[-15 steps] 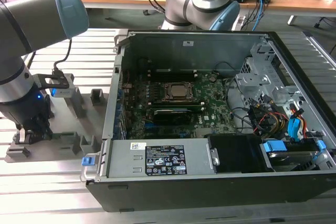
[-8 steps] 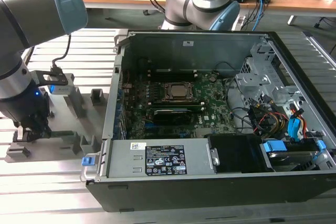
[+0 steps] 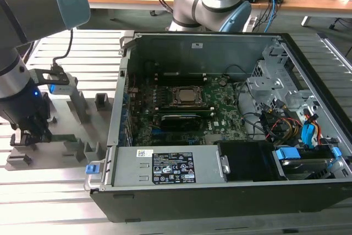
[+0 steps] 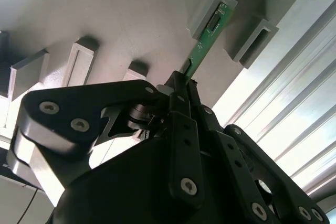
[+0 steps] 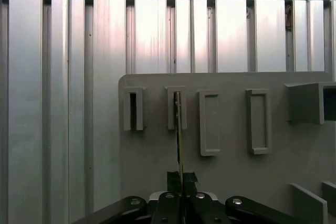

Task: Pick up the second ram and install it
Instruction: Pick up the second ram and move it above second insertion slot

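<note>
Ribbed aluminium table (image 5: 68, 103) is carrying a flat grey plastic fixture plate (image 5: 152, 156). The black metal gripper (image 4: 185, 83) is pinching its jaws on one end of the second ram (image 4: 203, 45), a thin green stick. The far end is sitting in a slotted grey block (image 4: 202, 15). Well apart, at the exterior view's right, an open black computer case (image 3: 220, 196) is lying.

A green second ram (image 4: 205, 43) dotted with dark chips, a black gripper (image 4: 181, 82), a plain grey fixture plate (image 5: 236, 182) and a silver ribbed table (image 5: 79, 77); a black case (image 3: 220, 202) frames a green motherboard (image 3: 225, 111).
</note>
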{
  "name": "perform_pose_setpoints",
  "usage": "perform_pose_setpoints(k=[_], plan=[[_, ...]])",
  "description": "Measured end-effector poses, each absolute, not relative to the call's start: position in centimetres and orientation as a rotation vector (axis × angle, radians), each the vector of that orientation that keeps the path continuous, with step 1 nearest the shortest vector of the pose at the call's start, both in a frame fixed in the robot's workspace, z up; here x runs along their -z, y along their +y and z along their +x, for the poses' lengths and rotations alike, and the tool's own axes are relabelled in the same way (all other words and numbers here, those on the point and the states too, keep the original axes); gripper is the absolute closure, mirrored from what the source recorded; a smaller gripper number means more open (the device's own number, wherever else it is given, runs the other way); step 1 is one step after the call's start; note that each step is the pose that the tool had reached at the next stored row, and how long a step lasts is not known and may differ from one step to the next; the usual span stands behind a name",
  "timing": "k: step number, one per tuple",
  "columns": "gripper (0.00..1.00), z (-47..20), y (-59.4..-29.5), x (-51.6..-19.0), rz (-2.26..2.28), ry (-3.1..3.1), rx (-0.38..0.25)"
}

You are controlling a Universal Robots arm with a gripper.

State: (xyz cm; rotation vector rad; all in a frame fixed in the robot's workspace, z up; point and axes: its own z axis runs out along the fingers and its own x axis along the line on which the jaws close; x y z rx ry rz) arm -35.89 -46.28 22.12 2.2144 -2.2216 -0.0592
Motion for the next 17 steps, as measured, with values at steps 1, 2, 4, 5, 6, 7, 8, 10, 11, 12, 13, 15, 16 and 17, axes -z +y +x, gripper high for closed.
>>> perform_pose_setpoints(k=[1, 2, 4, 5, 6, 7, 8, 10, 11, 12, 13, 15, 16, 17], plan=[[0.86, -35.9, -46.3, -22.2, 2.214, -2.222, 0.059], [0.86, -35.9, -46.3, -22.3, 2.214, -2.222, 0.059], [0.86, -35.9, -46.3, -22.5, 2.214, -2.222, 0.059], [0.86, -35.9, -46.2, -22.7, 2.214, -2.222, 0.059], [0.86, -35.9, -46.2, -23.0, 2.214, -2.222, 0.059], [0.86, -35.9, -46.2, -23.2, 2.214, -2.222, 0.059], [0.86, -35.9, -46.2, -23.4, 2.214, -2.222, 0.059], [0.86, -35.9, -46.2, -23.8, 2.214, -2.222, 0.059], [0.86, -35.9, -46.2, -24.0, 2.214, -2.222, 0.059], [0.86, -35.9, -46.2, -24.2, 2.214, -2.222, 0.059], [0.86, -35.9, -46.2, -24.4, 2.214, -2.222, 0.059], [0.86, -35.9, -46.2, -24.7, 2.214, -2.222, 0.059], [0.86, -35.9, -46.2, -24.8, 2.214, -2.222, 0.059], [0.86, -35.9, -46.2, -25.0, 2.214, -2.222, 0.059]])
